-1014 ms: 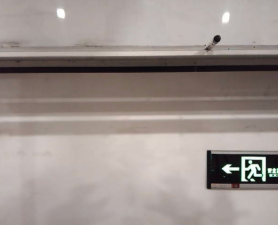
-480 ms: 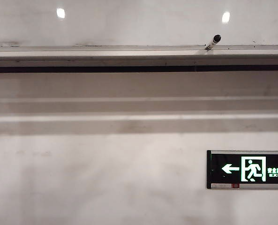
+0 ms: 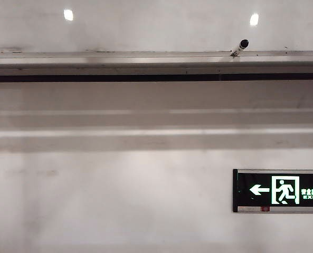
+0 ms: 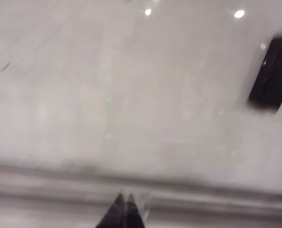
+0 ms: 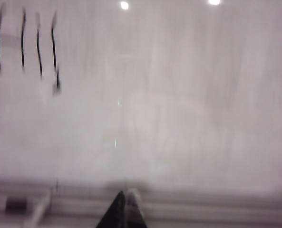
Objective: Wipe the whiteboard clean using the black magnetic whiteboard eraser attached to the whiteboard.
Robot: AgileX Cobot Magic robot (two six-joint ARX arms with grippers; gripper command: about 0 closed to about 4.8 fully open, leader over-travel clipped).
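Observation:
The whiteboard (image 3: 156, 26) is a glossy white panel with light glare above a long grey ledge (image 3: 119, 59). In the left wrist view the black eraser (image 4: 273, 73) sticks to the whiteboard (image 4: 131, 95), far off to the side of my left gripper (image 4: 126, 202), which is shut and empty, near the ledge (image 4: 217, 202). My right gripper (image 5: 125, 199) is also shut and empty, low before the whiteboard (image 5: 169, 104). Several black marker strokes (image 5: 24, 42) stand on the board, well away from it. Neither gripper shows in the exterior view.
A black-capped marker (image 3: 239, 47) rests on the ledge at the right. Below the ledge is a matte wall with a green exit sign (image 3: 279, 190). In the blurred right wrist view a pale stick (image 5: 38, 209) and a dark object (image 5: 16, 205) lie on the ledge.

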